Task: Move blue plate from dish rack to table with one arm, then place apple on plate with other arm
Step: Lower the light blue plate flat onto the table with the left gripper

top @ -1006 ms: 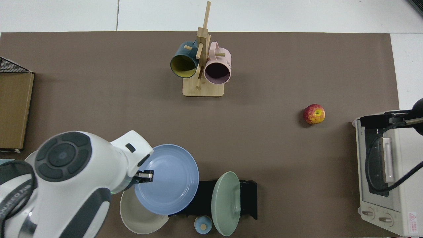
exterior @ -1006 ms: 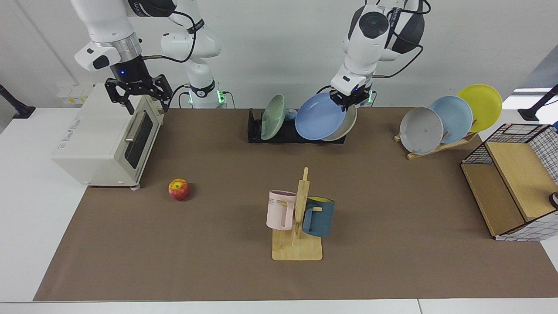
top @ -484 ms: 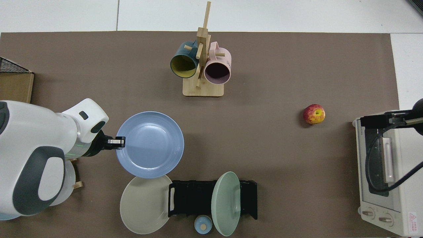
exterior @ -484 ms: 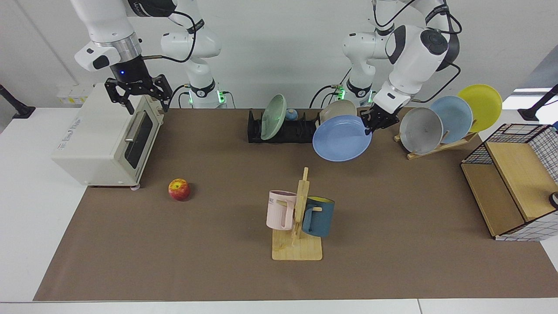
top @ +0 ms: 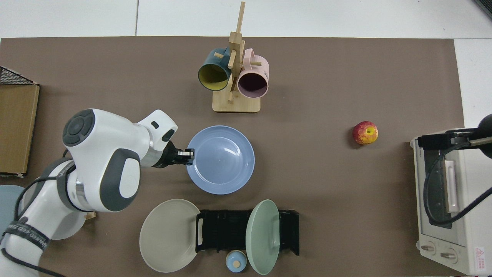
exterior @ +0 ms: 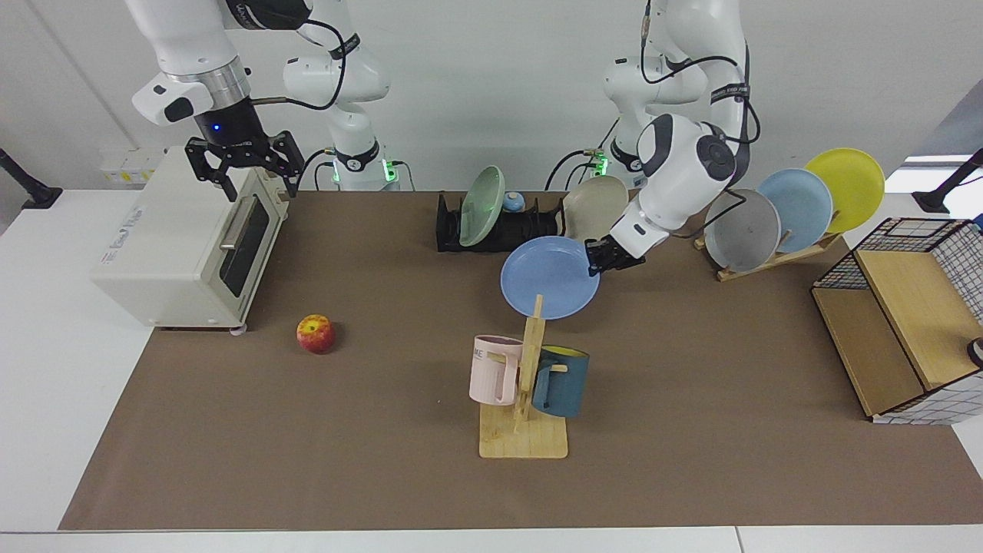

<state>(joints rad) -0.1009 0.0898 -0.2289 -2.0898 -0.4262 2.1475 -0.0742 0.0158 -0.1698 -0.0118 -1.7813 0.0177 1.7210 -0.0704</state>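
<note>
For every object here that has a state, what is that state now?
blue plate: held level at its rim, out of the rack
left hand: shut on the plate
right hand: open, waiting above the toaster oven
apple: lying on the table

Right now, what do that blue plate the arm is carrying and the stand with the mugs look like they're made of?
The blue plate, pinched at its rim by the left tool, looks like plastic or melamine: even colour, a shiny highlight. The mug stand looks like pale unfinished wood, maybe bamboo, with visible grain.
</note>
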